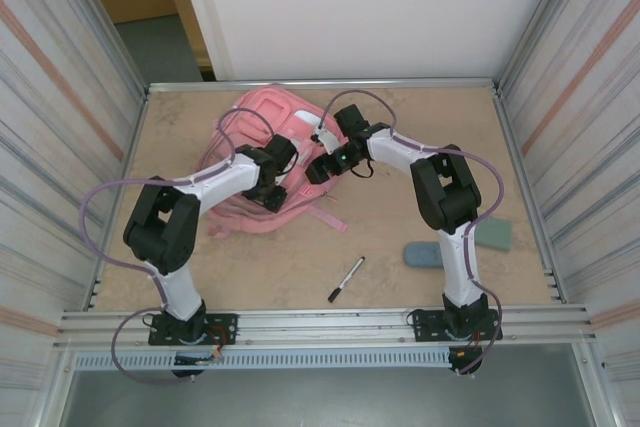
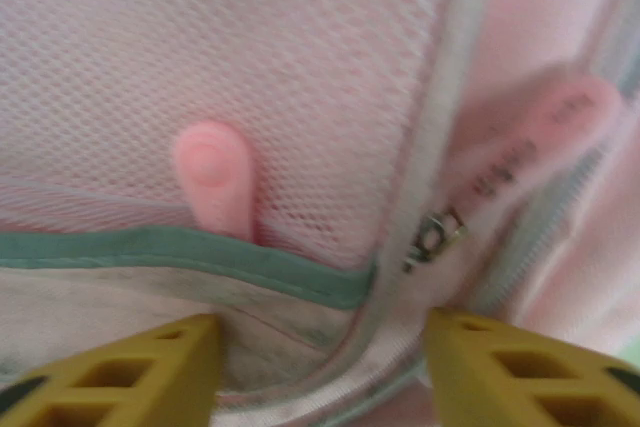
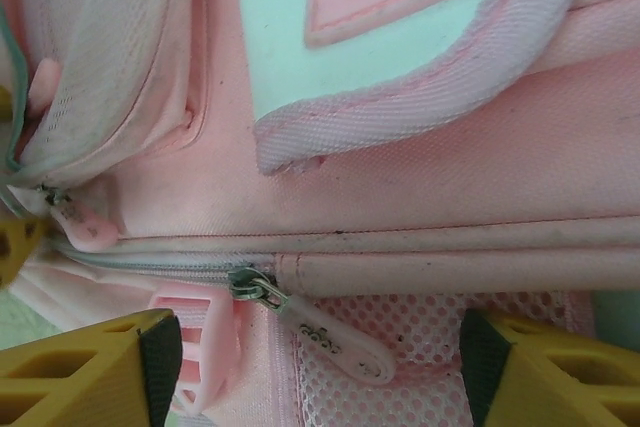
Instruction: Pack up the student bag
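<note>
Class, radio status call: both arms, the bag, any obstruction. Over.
Left gripper, jaws open, over bag by zip pull. Right gripper, jaws open, astride second zip pull. Pen loose on table.

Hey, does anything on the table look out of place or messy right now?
Nothing spilled or damaged. The student bag lies slumped, one strap trailing out. A black pen lies loose near the front edge, and a blue item and a green item sit at the right, all outside the bag.

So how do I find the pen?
Find the big pink student bag at the back of the table. Nearer the front edge lies the pen. It is thin, black and white, unlike the chunky blue block and green block right of it.
</note>
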Available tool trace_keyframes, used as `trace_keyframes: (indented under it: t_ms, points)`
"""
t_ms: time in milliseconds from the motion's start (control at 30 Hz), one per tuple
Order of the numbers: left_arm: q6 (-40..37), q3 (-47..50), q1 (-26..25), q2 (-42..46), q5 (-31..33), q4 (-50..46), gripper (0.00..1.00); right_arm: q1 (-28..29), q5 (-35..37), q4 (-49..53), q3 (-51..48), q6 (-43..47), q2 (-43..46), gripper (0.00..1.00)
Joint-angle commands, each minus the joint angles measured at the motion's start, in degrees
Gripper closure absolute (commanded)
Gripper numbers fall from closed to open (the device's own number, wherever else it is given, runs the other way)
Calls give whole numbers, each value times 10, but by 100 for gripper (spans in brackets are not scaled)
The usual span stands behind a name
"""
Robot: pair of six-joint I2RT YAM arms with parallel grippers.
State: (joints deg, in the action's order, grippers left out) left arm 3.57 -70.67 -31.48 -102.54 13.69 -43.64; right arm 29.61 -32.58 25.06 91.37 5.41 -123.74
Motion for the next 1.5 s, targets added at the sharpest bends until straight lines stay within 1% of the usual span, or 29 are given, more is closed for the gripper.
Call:
trace_keyframes:
  t_ms: [0,67,100,133,300,433,600,667,733,833,933,1100,1333,1467]
  points:
    - [9,-15,6,-15,45,-4,69,5,-43,36,6,30,-19,28]
    - [7,-20,6,-8,48,-9,89,5,-56,37,1,37,-15,29]
    - [3,-20,6,-1,46,-10,96,4,-63,38,1,39,-14,29]
    - [-2,-19,6,5,45,-11,100,4,-67,38,2,39,-13,30]
    - [-22,-23,6,36,42,-17,100,3,-83,38,5,44,-10,36]
    - [-29,-25,6,57,41,-21,100,5,-98,39,14,43,-16,48]
    - [-27,-46,5,72,25,-38,100,5,-113,33,3,45,-8,69]
    - [-27,-50,5,82,15,-38,100,5,-106,33,2,43,-2,77]
    - [-26,-53,5,88,12,-36,100,5,-98,27,-7,42,8,81]
    - [-14,-58,5,96,6,-36,100,6,-95,15,-27,38,30,93]
    - [-1,-64,8,100,-17,-32,100,9,-91,-3,-48,33,54,100]
    - [28,-79,18,105,-74,-29,100,12,-97,14,-56,25,86,100]
    - [36,-83,26,115,-90,-24,100,13,-77,66,-48,14,121,100]
    - [37,-70,26,114,-107,-10,100,13,-49,146,-4,28,110,100]
